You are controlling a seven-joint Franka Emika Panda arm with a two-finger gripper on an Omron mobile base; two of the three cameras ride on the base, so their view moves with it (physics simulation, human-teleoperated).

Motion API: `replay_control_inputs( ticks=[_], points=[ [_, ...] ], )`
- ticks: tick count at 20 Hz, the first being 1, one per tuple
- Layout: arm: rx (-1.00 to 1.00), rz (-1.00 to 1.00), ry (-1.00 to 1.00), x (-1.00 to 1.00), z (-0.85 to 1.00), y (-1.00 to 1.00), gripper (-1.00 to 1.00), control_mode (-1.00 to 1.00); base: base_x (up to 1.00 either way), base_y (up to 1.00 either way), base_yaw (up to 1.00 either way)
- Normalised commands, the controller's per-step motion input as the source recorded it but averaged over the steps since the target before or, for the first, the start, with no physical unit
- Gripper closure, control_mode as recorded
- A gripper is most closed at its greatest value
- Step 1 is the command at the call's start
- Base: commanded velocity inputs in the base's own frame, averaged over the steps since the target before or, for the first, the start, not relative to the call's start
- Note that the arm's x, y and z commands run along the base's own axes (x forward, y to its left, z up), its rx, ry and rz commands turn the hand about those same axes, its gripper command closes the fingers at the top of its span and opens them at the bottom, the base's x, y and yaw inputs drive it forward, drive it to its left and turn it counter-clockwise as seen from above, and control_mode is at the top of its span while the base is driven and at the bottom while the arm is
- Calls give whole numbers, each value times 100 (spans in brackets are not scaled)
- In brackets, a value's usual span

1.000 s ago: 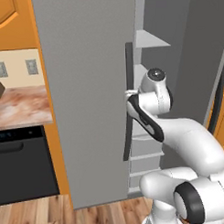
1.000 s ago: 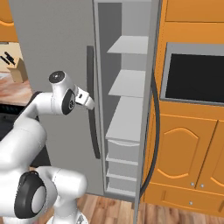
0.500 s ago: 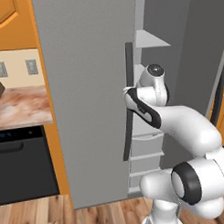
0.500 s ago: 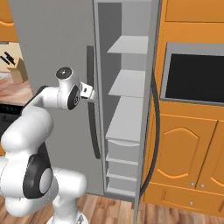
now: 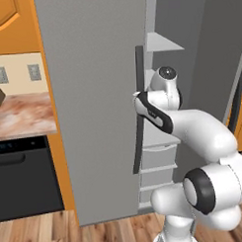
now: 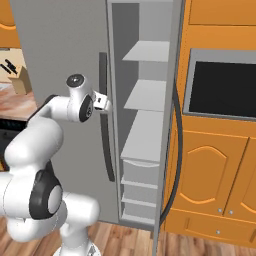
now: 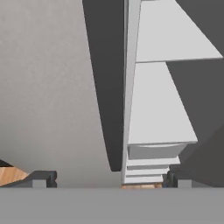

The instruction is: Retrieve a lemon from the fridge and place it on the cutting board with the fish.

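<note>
- Tall grey two-door fridge (image 6: 65, 55): I see its right side open, white shelves (image 6: 145, 95) and drawers (image 6: 137, 172) exposed.
- Two-finger gripper (image 6: 104, 104): fingers (image 7: 41, 178) spread wide, holding nothing, just beside the long dark vertical handle (image 5: 138, 110).
- I cannot make out the lemon.

Fridge (image 7: 48, 87) door fills left half: flat grey panel. Long dark handle (image 7: 105, 87) runs down it, curving slightly, lower end just above gripper line. Right of handle, pale door edge, then open compartment. White shelves (image 7: 153, 109) stacked inside, two broad ones seen from above, narrowing toward top. Below them drawers (image 7: 151, 159) (three or so fronts, stepped). Dark grey inner wall at right. Sliver of wood floor (image 7: 11, 174) at lower left. Gripper (image 7: 108, 179) fingertips spread wide at bottom, nothing between them.
</note>
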Motion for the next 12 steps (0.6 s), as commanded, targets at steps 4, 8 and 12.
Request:
replay_control_inputs(
  ticks=[4,8,12],
  points=[
    [-5,-9,-4,32,0,0,-100,-100,0,0,0],
    [-9,-11,-1,51,0,5,-100,-100,0,0,0],
    [-1,-1,-7,33,0,9,-100,-100,0,0,0]
  ],
)
